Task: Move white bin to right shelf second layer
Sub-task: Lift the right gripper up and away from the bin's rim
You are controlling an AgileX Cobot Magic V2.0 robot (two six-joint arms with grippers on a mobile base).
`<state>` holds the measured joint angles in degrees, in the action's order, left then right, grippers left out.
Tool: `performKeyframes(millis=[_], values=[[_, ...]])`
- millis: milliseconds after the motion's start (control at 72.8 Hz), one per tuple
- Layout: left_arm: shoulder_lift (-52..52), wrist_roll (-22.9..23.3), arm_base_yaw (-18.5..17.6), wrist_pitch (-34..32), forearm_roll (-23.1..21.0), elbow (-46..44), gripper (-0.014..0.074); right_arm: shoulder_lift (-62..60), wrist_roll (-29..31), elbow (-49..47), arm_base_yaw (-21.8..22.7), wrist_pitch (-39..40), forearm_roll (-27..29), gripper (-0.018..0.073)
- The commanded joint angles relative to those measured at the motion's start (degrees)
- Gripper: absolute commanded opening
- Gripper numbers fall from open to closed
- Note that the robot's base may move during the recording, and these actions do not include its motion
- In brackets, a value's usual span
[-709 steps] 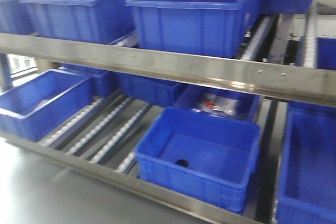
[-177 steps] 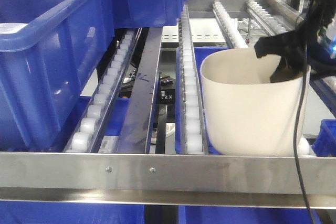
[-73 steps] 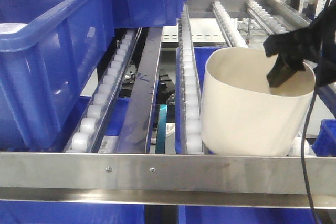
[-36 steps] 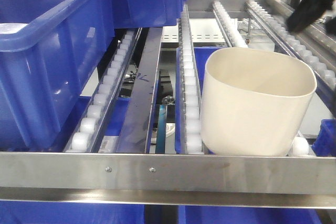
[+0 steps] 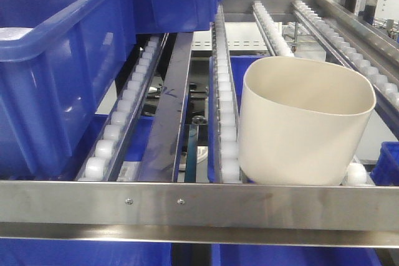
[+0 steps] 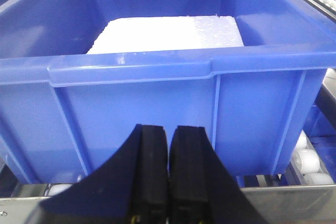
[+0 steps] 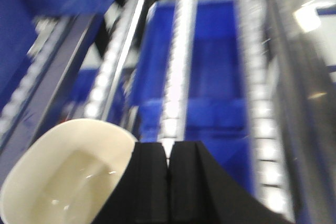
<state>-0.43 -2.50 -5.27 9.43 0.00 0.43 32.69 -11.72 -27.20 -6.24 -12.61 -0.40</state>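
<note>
Below and to the left of the right gripper, the white bin sits free, its cream interior open to the wrist camera. That gripper's two black fingers are pressed together with only a thin seam between them, clenched on nothing, and they hang above the bin's rim without touching it. Ahead of the gripper run the roller tracks, blurred, with blue crates beneath them.

From the front view the white bin stands upright on the right shelf second layer, resting on the white roller tracks just behind the flat steel front bar, which carries two small screws. To its left lies a dark steel rail bearing a faint scrawled mark that cannot be read, and farther left stands a large blue crate.

Directly ahead of the left gripper stands a blue crate holding a white foam block. The left gripper's fingers are likewise closed against each other, holding nothing, near the crate's front wall; contact cannot be told. No brand or label is legible anywhere.
</note>
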Motion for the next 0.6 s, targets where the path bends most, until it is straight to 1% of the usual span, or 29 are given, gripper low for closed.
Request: performKeyframes(millis=[0, 165, 590], values=[[-0.8, 0.3, -0.33, -5.0, 0.0, 2.11, 0.0085, -3.83, 0.24, 0.73, 1.67, 4.63, -0.83, 0.0055], [-0.8, 0.3, -0.33, -5.0, 0.0, 2.11, 0.0085, -9.16, 0.24, 2.74, 1.95, 4.44, -0.83, 0.0055], [-0.8, 0.3, -0.33, -5.0, 0.0, 2.11, 0.0085, -9.38, 0.24, 2.74, 1.95, 3.19, -0.83, 0.0055]])
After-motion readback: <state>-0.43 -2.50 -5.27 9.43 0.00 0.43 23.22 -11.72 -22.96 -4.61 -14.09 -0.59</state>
